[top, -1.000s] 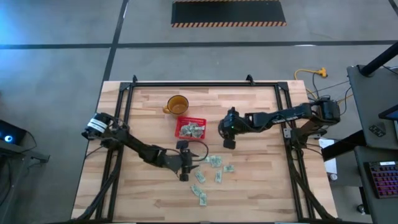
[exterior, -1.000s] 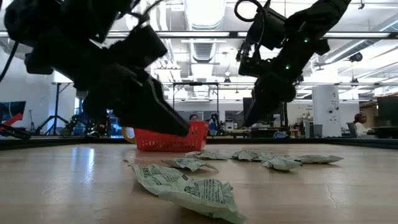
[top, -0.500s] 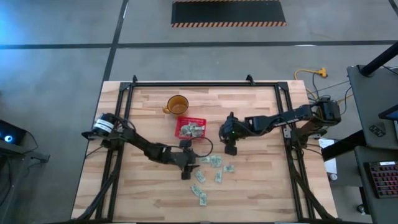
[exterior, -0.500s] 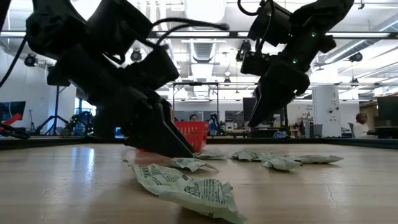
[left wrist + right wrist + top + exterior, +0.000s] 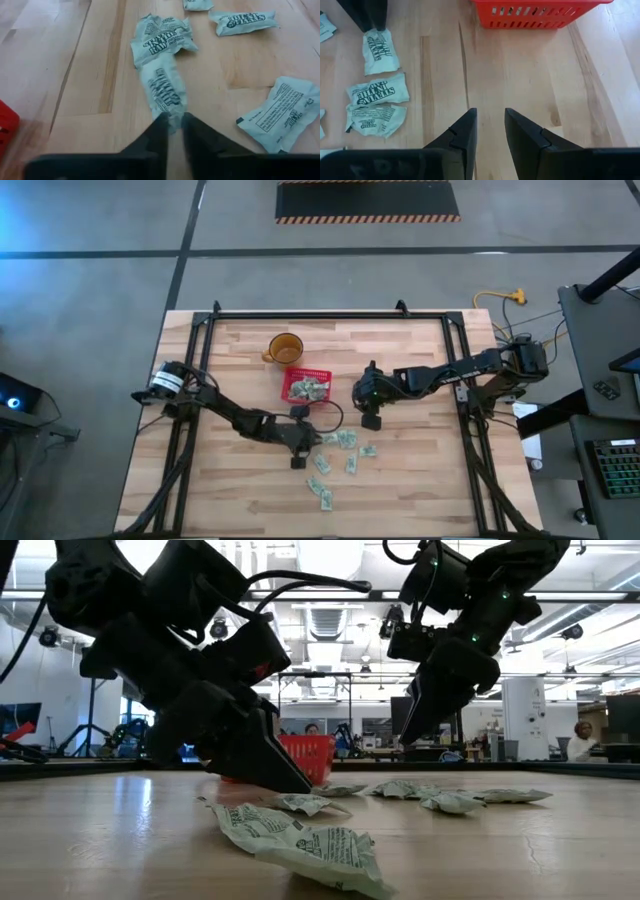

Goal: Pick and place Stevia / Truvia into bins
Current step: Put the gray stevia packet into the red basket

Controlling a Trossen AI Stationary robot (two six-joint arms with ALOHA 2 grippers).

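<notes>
Now my left gripper [image 5: 171, 125] has pinched its jaws on a pale green paper sachet [image 5: 164, 92] beside the red mesh basket [image 5: 306, 387], right gripper [image 5: 490, 131] narrowing over wooden tabletop [image 5: 420, 480].

Left arm: stretched from the table's left edge toward the middle, wrist bent downward.
Left gripper [image 5: 171, 122]: lowered to the tabletop; the fingertips are pinched on the near end of a sachet [image 5: 163, 92], which extends forward from between them.
Right arm: reached in from the right edge, forearm held above the table.
Right gripper [image 5: 490, 122]: pointed down, held clear of the wood; a narrow gap is kept between the fingers, nothing held.
</notes>
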